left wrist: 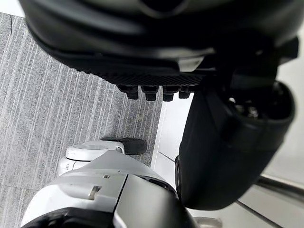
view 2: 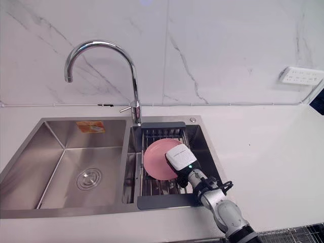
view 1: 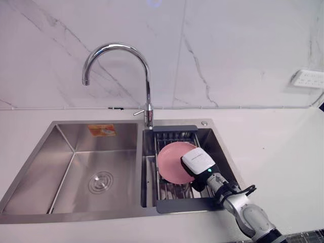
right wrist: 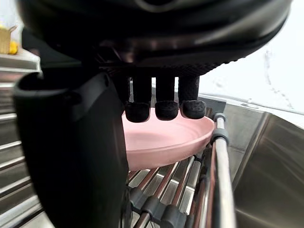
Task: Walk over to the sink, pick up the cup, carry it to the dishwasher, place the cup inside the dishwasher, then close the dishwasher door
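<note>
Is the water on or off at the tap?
Off. No water comes from the faucet spout, and the basin under it looks dry.

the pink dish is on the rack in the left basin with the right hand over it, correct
Not quite. The dish lies on the rack in the right basin, not the left. The left eye view shows this. The rest holds: the right hand is over it.
</note>
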Robot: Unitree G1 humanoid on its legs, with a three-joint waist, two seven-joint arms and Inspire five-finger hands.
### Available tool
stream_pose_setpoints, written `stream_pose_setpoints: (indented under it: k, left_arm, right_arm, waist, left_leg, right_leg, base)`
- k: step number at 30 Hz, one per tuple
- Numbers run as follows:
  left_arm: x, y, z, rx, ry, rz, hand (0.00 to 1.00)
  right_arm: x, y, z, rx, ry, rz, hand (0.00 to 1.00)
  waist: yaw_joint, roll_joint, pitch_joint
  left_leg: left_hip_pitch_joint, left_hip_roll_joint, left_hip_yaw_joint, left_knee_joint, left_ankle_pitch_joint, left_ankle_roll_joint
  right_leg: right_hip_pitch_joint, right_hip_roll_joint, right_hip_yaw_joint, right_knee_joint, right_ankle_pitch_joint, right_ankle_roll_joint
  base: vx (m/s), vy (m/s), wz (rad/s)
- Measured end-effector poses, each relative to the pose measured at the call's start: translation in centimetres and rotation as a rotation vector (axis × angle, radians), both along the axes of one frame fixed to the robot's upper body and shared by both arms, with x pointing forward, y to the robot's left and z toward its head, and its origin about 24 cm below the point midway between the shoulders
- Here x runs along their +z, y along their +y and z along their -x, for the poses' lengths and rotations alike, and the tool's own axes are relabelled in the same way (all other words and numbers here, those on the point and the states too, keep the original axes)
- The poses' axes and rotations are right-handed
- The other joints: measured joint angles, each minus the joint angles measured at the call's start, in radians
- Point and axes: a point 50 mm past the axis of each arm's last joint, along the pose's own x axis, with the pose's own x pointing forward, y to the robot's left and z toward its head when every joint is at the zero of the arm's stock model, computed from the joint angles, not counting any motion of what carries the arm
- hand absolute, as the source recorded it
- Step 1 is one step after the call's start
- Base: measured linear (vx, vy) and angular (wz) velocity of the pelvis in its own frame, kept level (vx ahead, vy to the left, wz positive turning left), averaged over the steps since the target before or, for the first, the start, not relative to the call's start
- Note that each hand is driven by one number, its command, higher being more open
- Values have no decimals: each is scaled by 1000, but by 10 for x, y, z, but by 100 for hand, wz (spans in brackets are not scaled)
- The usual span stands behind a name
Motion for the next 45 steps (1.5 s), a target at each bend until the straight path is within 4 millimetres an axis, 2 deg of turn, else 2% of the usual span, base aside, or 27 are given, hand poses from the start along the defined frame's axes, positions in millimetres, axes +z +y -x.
stream_pose_setpoints:
  k: [4,5,9,16,25,28,32,41,45]
  left_arm:
    - [-1,-4,2,5,-10,-4,100]
    - [-1,-5,3,7,-10,-4,100]
    - [-2,-8,5,11,-9,0,100]
    - [-2,-9,6,15,-11,2,100]
    - [-2,-10,10,20,-11,3,100]
    - [-2,-10,11,22,-10,3,100]
    - [-2,-10,13,39,-12,8,100]
    - [-2,-8,15,73,-13,8,100]
    - [-1,-5,16,80,-19,0,100]
  right_arm:
    - [1,-6,-1,-54,6,-102,0]
    - [3,-8,-1,-67,13,-139,100]
    - [4,-14,-2,-93,26,-193,100]
    - [13,-22,-4,-114,56,-234,100]
    - [34,-33,-8,-143,92,-214,100]
    - [47,-40,-10,-155,75,-198,100]
    - [61,-49,-15,-168,79,-152,100]
    - [86,-40,-19,-62,143,-90,100]
    - [94,-38,-20,-34,164,-94,100]
  waist:
    - [-7,11,4]
    - [-10,16,5]
    - [-11,28,1]
    - [-16,33,3]
    - [-23,38,1]
    - [-23,37,0]
    - [-24,36,0]
    - [-23,22,3]
    - [-22,6,8]
  left_leg:
    - [-3,2,0,-3,3,-2]
    - [-3,2,-1,-3,3,-2]
    - [-4,3,-4,-3,2,-2]
    - [-5,3,-5,-3,2,-2]
    - [-5,3,-5,1,0,-1]
    - [-5,3,-5,1,-2,0]
    - [-4,3,-5,2,-3,2]
    - [1,3,-1,1,-6,7]
    - [3,3,-1,0,-6,7]
  right_leg:
    - [-7,2,3,0,0,-1]
    - [-7,3,3,0,0,-1]
    - [-7,4,1,0,2,-3]
    - [-7,4,0,0,0,-1]
    - [-7,4,0,0,3,-4]
    - [-7,3,-1,0,3,-5]
    - [-6,3,-1,0,2,-4]
    - [-5,3,2,0,0,-5]
    - [-3,3,2,0,0,-5]
  base:
    - [-24,-17,-2]
    - [0,0,0]
    - [0,0,0]
    - [0,0,0]
    - [0,0,0]
    - [0,0,0]
    - [0,0,0]
    - [0,0,0]
    - [0,0,0]
